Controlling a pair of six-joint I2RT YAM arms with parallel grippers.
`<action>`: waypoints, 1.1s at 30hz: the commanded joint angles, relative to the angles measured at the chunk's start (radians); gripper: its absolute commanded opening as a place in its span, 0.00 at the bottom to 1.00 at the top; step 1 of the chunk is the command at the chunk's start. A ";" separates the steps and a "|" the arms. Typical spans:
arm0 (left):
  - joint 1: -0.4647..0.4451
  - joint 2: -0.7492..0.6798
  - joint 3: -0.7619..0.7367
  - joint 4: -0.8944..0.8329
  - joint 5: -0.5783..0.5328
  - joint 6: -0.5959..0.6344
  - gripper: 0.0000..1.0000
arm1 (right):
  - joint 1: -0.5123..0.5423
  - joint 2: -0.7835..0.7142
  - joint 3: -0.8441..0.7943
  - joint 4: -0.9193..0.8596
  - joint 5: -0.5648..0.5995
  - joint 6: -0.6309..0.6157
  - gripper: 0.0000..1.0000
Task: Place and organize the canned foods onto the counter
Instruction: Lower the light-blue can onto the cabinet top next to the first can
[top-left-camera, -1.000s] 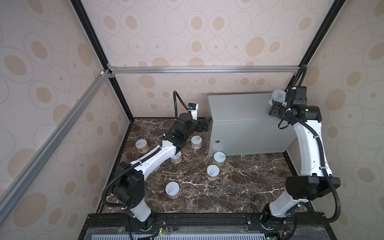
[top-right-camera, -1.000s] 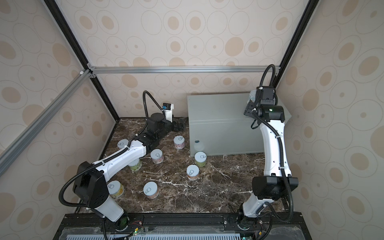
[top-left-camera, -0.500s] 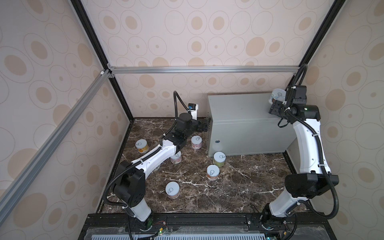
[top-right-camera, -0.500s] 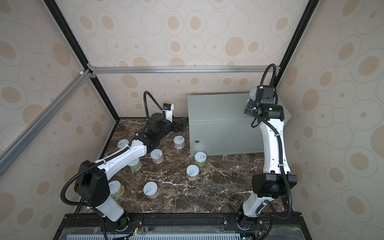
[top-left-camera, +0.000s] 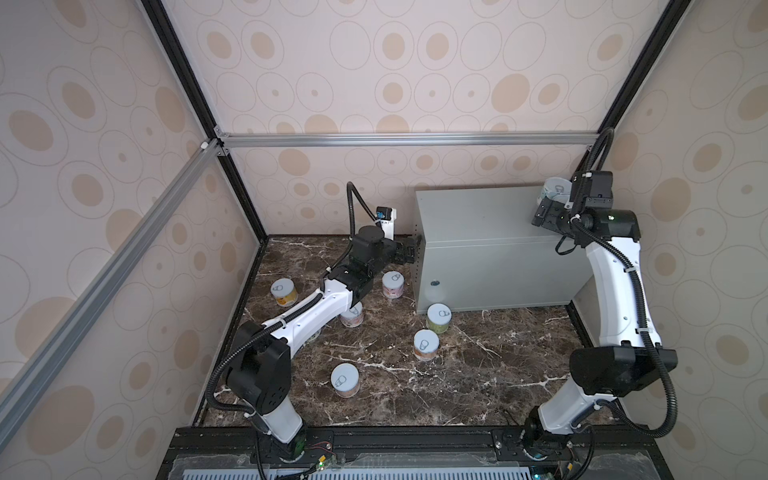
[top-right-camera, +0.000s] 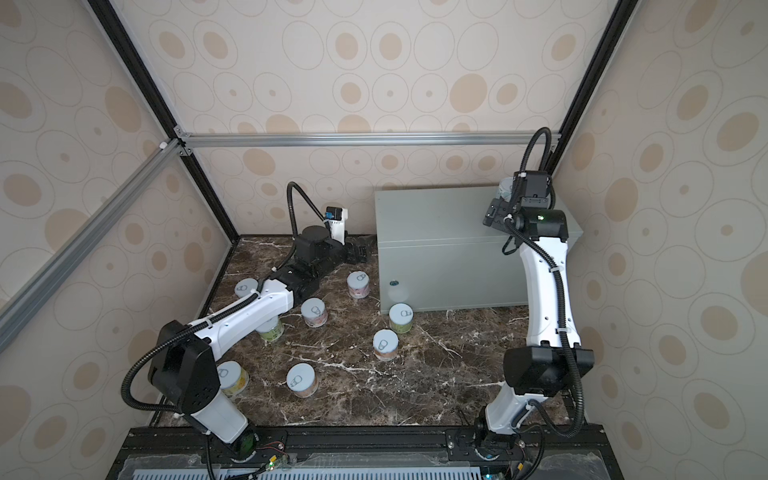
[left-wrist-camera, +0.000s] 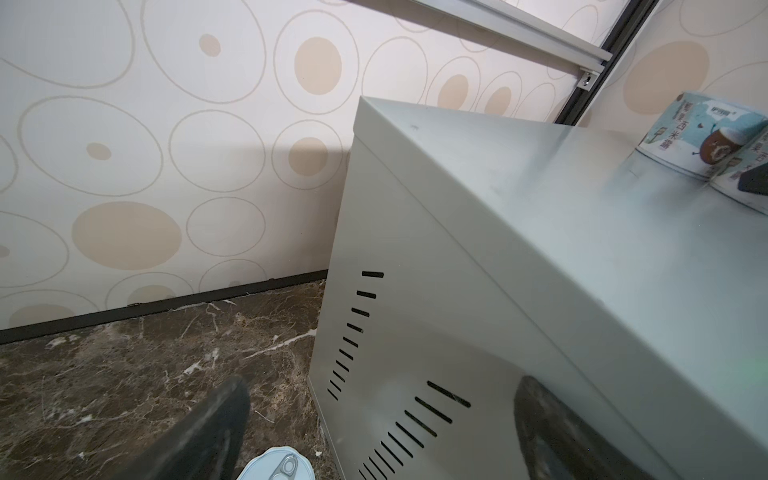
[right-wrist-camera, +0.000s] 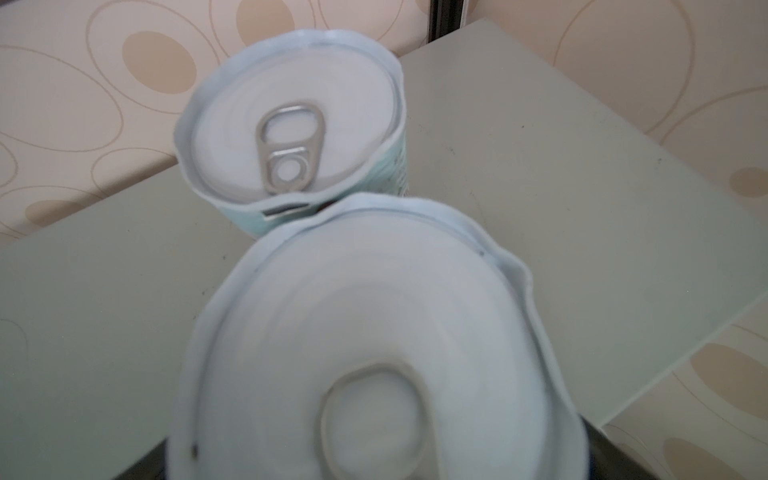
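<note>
My left gripper (top-left-camera: 409, 252) hangs wide and empty beside the counter's (top-left-camera: 478, 216) vented side, with a floor tin (left-wrist-camera: 276, 463) just below it. I judge that tin the next pickup. At the counter's back right corner two light-blue tins (right-wrist-camera: 291, 137) stand touching. The right gripper (top-left-camera: 548, 210) sits over the nearer tin (right-wrist-camera: 374, 353) — gripping or released, I cannot tell. It needs a straight lift clear.

Low left pincer (top-left-camera: 409, 252), jaws apart; right pincer (top-left-camera: 549, 204) high.
</note>
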 joint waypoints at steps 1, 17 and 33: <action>0.010 -0.002 0.033 0.014 0.015 -0.014 0.99 | -0.005 -0.039 -0.012 -0.018 -0.020 -0.015 0.99; 0.042 -0.066 0.004 0.026 0.052 -0.051 0.99 | -0.006 -0.123 0.029 -0.078 -0.037 -0.050 0.99; 0.059 -0.222 -0.076 -0.029 0.063 -0.078 0.99 | -0.005 -0.382 -0.163 -0.086 -0.050 -0.083 0.97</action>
